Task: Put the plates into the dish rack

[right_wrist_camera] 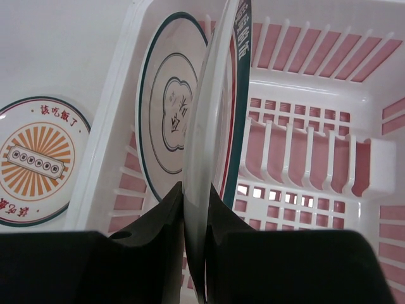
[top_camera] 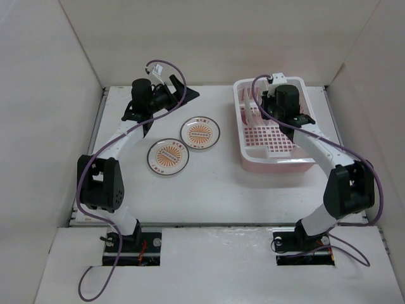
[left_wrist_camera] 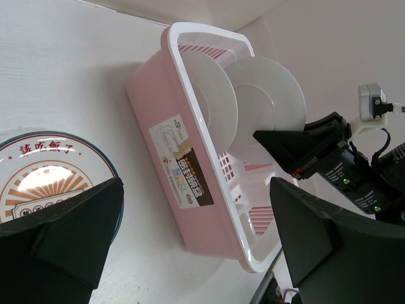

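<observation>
Right hand (top_camera: 273, 113) pinches a plate inside the dish rack (top_camera: 278, 166); left hand (top_camera: 166, 107) is spread and holds nothing.
Top: two sunburst plates (top_camera: 200, 132) (top_camera: 168, 156) lie flat on the worktop (top_camera: 253, 196) centre-left, rack upper right, left hand upper left. Left wrist: jaws wide apart at the bottom corners, rack mid-frame with two plates upright inside. Right wrist: jaws clamp the rim of the green-red rimmed plate (right_wrist_camera: 212, 126), which stands on edge in the rack; ringed plate (right_wrist_camera: 168, 120) is upright just left of it.

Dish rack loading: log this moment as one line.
right gripper: shut on rimmed plate, in dish rack | ringed plate: racked | sunburst plates: on table | left gripper: open
</observation>
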Controlling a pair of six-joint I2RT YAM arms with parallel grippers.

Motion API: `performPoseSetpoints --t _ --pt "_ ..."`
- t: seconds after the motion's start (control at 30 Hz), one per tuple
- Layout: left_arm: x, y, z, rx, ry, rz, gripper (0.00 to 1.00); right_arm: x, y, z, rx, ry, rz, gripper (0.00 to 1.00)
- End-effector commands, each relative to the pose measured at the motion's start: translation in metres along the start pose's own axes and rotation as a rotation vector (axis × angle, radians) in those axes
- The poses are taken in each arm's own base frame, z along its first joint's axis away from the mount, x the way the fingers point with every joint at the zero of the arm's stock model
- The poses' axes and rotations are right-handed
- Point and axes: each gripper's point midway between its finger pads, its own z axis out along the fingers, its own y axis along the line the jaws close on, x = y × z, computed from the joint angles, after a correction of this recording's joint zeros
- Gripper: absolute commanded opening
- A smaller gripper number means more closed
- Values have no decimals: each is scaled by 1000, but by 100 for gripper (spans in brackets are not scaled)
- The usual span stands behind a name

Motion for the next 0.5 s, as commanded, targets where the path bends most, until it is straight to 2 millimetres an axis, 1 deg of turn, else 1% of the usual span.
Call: performPoseSetpoints --t 0.0,0.13,0.23,0.27,0.3,0.33,0.37,0.4,0.47 --pt "-16 -26 -4 62 -40 49 100 -34 5 3 -3 -119 21 0" --pt "-16 -26 -4 62 -40 49 100 -29 4 10 6 -111 30 0" --pt "-15 -24 -4 56 -35 53 100 -29 4 10 5 -111 39 0" --pt "-15 -24 -4 56 -35 53 100 -25 2 13 17 -102 40 0" --pt "-15 -24 -4 56 -35 53 100 -25 7 13 8 -102 36 0" --pt "-15 -24 -4 56 -35 53 100 -27 7 13 7 -111 37 0" --pt "-15 -24 -4 56 -35 53 100 -24 7 16 8 -102 36 0" --pt "-16 -28 -4 68 -34 58 100 -19 4 16 21 -93 36 0" --pt "-18 -32 -6 74 -39 64 100 -19 2 16 35 -94 37 0"
